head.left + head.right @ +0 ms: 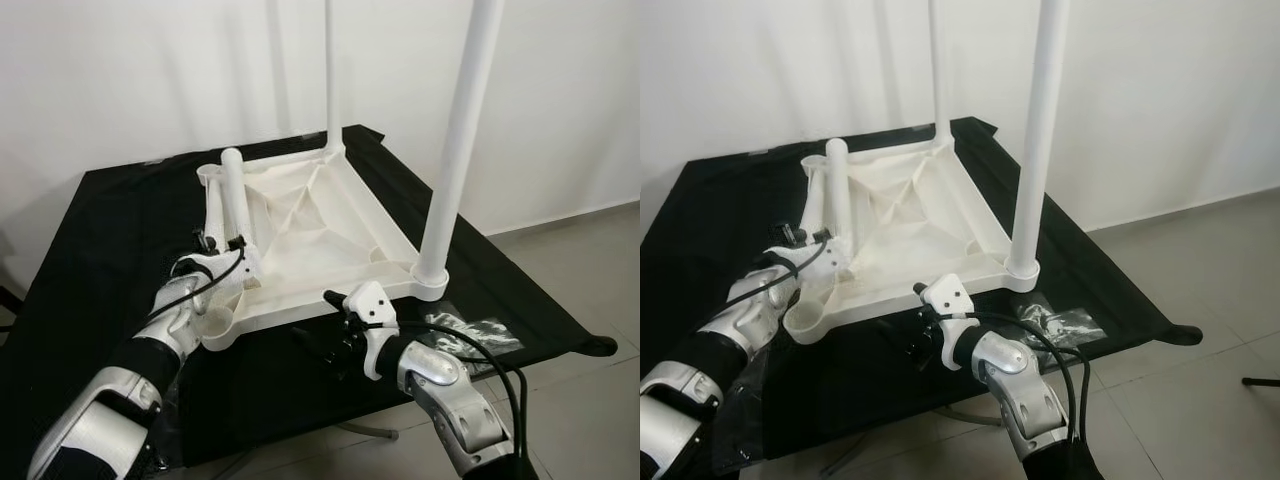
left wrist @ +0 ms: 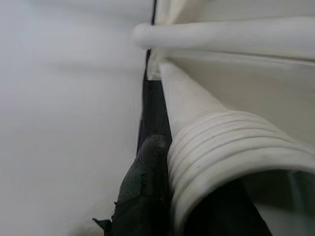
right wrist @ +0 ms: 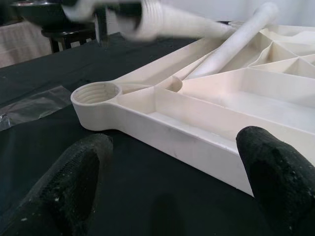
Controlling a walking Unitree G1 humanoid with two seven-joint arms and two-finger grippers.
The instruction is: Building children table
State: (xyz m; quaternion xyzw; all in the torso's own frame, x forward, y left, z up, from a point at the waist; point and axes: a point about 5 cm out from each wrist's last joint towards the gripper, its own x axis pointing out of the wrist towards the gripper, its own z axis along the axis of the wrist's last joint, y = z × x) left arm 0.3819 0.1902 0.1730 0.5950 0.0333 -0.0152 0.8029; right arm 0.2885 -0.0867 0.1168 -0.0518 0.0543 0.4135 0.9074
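Observation:
The white table top (image 1: 375, 225) lies upside down on a black cloth. Two white legs stand upright in it: one at the far corner (image 1: 328, 70), one at the near right corner (image 1: 460, 140). My left gripper (image 1: 218, 243) is shut on a third, loose leg (image 1: 238, 205), which slants over the left rim with its threaded end (image 2: 231, 157) towards me. The empty threaded socket (image 3: 96, 93) at the near left corner lies just below. A fourth leg (image 3: 231, 42) rests along the left side. My right gripper (image 3: 177, 182) is open, low over the cloth before the front rim.
A clear bag of small parts (image 1: 470, 330) lies on the cloth near the front right. More clear plastic (image 3: 29, 105) lies at the left. The black cloth (image 1: 110, 230) ends at its front edge; grey tiled floor (image 1: 580, 260) is to the right, a white wall behind.

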